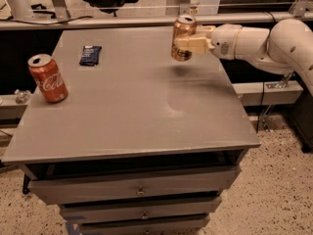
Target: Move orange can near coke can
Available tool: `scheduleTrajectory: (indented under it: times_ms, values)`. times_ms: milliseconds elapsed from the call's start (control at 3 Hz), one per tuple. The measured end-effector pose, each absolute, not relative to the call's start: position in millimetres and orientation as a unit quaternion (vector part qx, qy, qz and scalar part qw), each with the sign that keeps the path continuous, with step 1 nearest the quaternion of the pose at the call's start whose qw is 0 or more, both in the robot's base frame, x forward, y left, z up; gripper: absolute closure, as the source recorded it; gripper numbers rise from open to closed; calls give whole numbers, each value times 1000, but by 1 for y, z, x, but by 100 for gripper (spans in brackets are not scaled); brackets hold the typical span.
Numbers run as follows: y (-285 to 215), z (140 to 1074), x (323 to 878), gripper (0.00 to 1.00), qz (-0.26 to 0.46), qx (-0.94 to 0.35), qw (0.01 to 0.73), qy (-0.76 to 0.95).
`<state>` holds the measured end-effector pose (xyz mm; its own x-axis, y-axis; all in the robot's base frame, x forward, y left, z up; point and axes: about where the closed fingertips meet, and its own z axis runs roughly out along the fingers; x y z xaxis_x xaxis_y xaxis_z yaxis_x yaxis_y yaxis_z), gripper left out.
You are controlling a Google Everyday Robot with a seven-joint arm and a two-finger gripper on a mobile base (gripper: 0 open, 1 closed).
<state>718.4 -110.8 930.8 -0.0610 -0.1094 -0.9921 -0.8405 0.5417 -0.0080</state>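
The orange can [182, 35] is golden-orange with a silver top. It hangs upright in the air above the far right part of the grey table [127, 106]. My gripper [188, 44] reaches in from the right and is shut on the orange can, with a beige finger across its front. The can's shadow lies on the table just below it. The coke can [47, 78], red with white script, stands upright near the table's left edge, far from the gripper.
A dark blue snack packet [90, 55] lies flat on the far left of the table. My white arm [264, 43] stretches over the table's right edge. Drawers sit below the table front. Desks and a chair stand behind.
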Motion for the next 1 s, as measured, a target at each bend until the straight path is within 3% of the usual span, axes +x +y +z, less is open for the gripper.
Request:
scheduleTrajectory:
  times_ms: [333, 1000]
  values:
    - [-90, 963, 682, 100, 321, -384, 579, 644]
    - [-80, 963, 673, 100, 327, -397, 570, 641]
